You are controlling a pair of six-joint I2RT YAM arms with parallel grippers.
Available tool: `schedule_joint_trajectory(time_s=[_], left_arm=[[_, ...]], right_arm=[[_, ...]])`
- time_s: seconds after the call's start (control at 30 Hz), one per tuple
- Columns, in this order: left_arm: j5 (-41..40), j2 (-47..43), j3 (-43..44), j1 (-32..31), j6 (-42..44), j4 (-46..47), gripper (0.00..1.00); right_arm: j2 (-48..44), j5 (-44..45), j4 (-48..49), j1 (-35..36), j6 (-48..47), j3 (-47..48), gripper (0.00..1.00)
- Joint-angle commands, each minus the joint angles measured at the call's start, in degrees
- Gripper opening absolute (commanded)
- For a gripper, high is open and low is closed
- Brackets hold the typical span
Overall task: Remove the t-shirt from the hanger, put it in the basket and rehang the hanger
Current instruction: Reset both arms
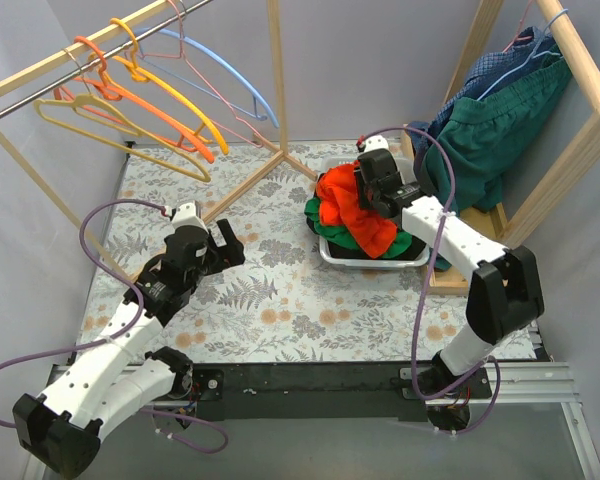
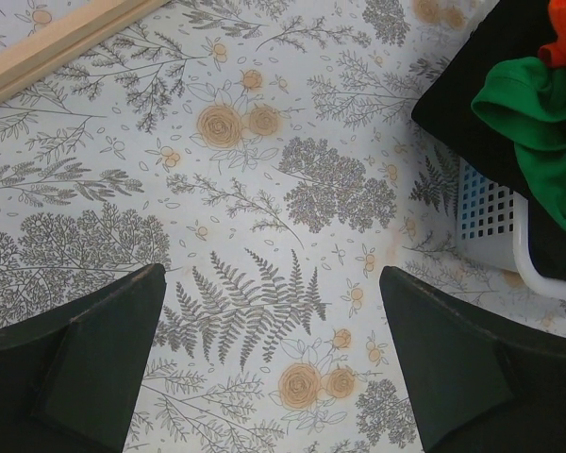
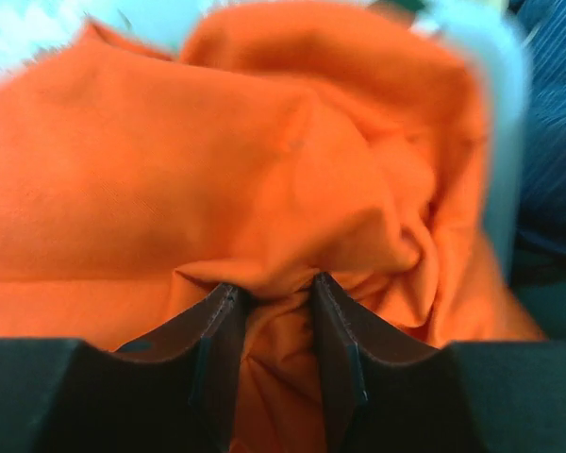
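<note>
Two arms worked the floral table [image 1: 280, 290] as your right gripper [image 3: 274, 288] sat low over the white basket [image 1: 332, 258], right of centre in the overhead view. The orange t-shirt [image 1: 350, 205] lay heaped in that basket on top of a green garment [image 1: 365, 240], with no hanger visible in it. A fold of the orange cloth stood between the right jaws, but you could not tell whether they clamped it or merely straddled it. Your left gripper [image 2: 274, 274] hung spread wide and empty over bare table at centre left. Empty hangers [image 1: 130, 110] lined the rail at upper left. The shirt looked light, soft and limp, likely to bunch and drape. A thick raised fold or the collar seam would have given you the surest pinch.
</note>
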Motion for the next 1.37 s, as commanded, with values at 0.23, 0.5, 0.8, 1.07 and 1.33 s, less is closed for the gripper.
schedule_joint_trajectory(time_s=[0.23,0.5,0.8,1.07,1.33], left_arm=[[-3.9,2.8,4.1,0.2,-3.7,-1.0,0.98],[-4.6,3.5,3.8,0.2,-5.5,-1.4,0.98],[-5.1,3.4,2.9,0.2,-6.6,-1.5,0.98],[-6.1,0.0,2.4,0.2,-6.0,-2.9,0.98],[-9.9,-4.3,2.0,0.2,-3.6,-4.1,0.98]], right_arm=[[9.2,-7.3,3.7,-6.1,3.2,-10.3,0.38],[-3.3,-7.1,-2.6,-5.8,0.8,1.3,0.43],[-24.8,-12.7,-3.5,3.8,0.7,-10.8,0.98],[-39.9,-14.2,-9.9,12.2,6.0,-22.8,0.98],[-48.4,-13.7,-10.3,12.9,8.0,-30.7,0.98]])
